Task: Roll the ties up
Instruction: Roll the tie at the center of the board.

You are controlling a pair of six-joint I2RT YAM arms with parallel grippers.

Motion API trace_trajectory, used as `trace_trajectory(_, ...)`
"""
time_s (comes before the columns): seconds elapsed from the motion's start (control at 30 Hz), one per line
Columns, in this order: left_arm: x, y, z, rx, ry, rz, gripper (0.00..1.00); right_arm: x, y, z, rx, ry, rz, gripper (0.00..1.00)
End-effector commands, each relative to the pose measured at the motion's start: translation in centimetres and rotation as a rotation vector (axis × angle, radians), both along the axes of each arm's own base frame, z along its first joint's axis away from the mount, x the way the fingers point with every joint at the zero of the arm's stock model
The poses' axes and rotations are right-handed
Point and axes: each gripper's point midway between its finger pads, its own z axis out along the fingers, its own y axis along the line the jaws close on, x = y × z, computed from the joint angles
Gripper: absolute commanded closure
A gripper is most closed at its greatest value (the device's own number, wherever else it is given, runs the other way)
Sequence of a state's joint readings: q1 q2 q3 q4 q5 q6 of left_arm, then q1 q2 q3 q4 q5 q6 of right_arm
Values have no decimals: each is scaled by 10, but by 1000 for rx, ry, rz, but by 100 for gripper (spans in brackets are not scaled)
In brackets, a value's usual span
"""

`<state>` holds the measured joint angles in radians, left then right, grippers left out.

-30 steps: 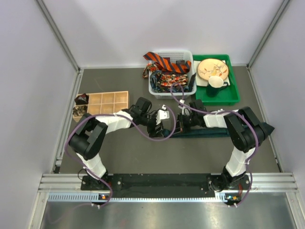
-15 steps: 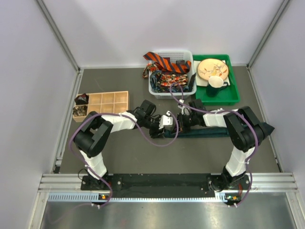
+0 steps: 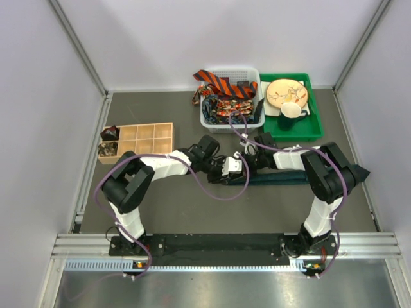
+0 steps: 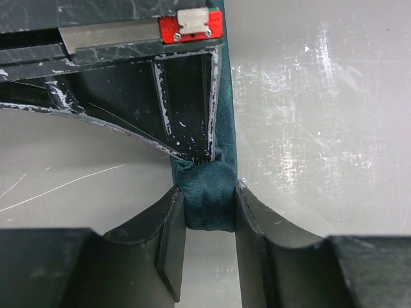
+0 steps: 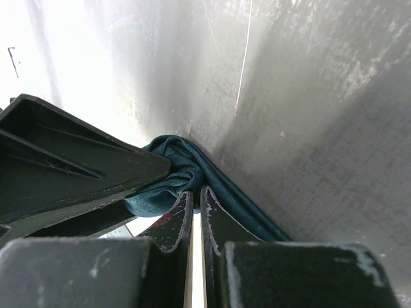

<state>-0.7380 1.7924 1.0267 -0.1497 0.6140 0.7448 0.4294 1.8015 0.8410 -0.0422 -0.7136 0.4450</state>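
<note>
The left tool [image 4: 209,192] has just closed in, pinching the teal tie [image 4: 205,212] at its started roll, securing it beside the pressed-together right tool [image 5: 196,197].

Your right jaws sit at bottom, closed to thin slit. Teal tie [image 5: 168,172] bunched at their tips, strip trailing down-right along surface [image 5: 308,96]. Dark left jaw wedges in from left, touching bunch. Surface grey, scratched.

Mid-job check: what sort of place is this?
Probably a lab test cell, not a home: plain white panel walls, an aluminium mounting rail, and staged props like the basket of ties and green tray.
</note>
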Motion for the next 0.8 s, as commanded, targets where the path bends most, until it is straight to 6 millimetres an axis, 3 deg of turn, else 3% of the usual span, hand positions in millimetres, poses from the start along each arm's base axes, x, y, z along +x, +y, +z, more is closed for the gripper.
trace_trajectory(0.0, 4, -28, 22, -81, 1, -23, 68, 8, -13, -27, -119, -27, -23, 100)
trace_trajectory(0.47, 6, -35, -17, 25, 95, 49, 60, 5, -5, -20, -44, -31, -22, 100)
trace_trajectory(0.63, 2, -21, -35, 131, 94, 49, 58, 3, -5, -19, -33, -39, -21, 100)
trace_trajectory(0.77, -4, -11, -44, 212, 96, 37, 63, 3, -3, -16, -14, -38, -18, 100)
